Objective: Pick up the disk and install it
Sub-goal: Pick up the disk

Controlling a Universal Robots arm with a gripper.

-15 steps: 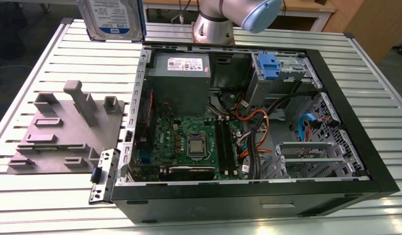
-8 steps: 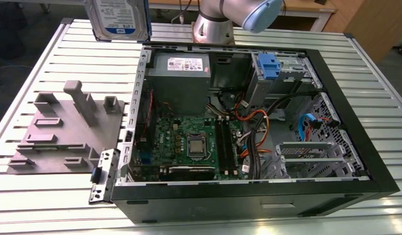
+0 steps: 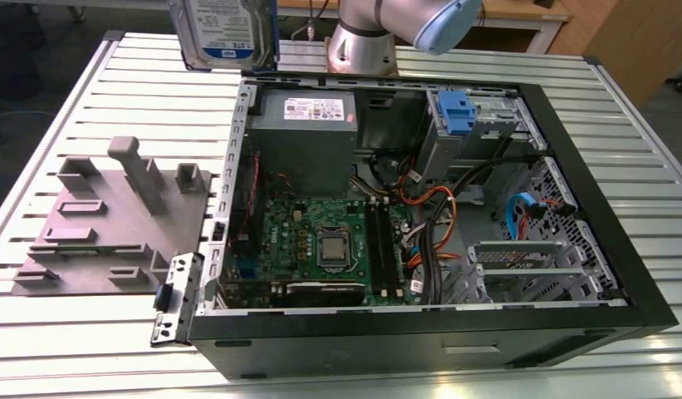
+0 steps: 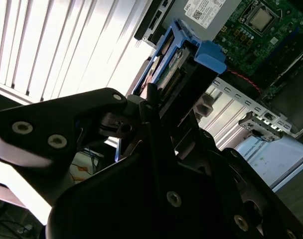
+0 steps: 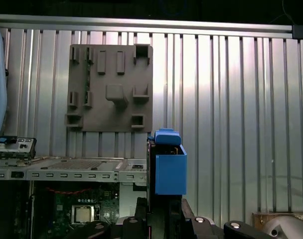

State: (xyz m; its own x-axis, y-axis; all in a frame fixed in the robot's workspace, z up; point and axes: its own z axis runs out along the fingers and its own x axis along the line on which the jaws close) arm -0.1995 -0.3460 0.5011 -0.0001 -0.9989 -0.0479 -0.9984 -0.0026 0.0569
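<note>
Disk [image 4: 174, 62] is pinched edge-on between the jaws of the gripper [image 4: 164, 107], blue rail end [image 4: 211, 52] projecting past them. Its white-and-blue label [image 3: 224, 29] is shown in the exterior view; a motherboard [image 4: 271, 35] is seen beyond the jaws in the second wrist view.

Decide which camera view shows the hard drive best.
The exterior view: the hard drive is raised upright at the top of the picture, with its white-and-blue labelled face turned toward the camera. Both wrist views catch it edge-on, so they show mostly its blue rails.
</note>
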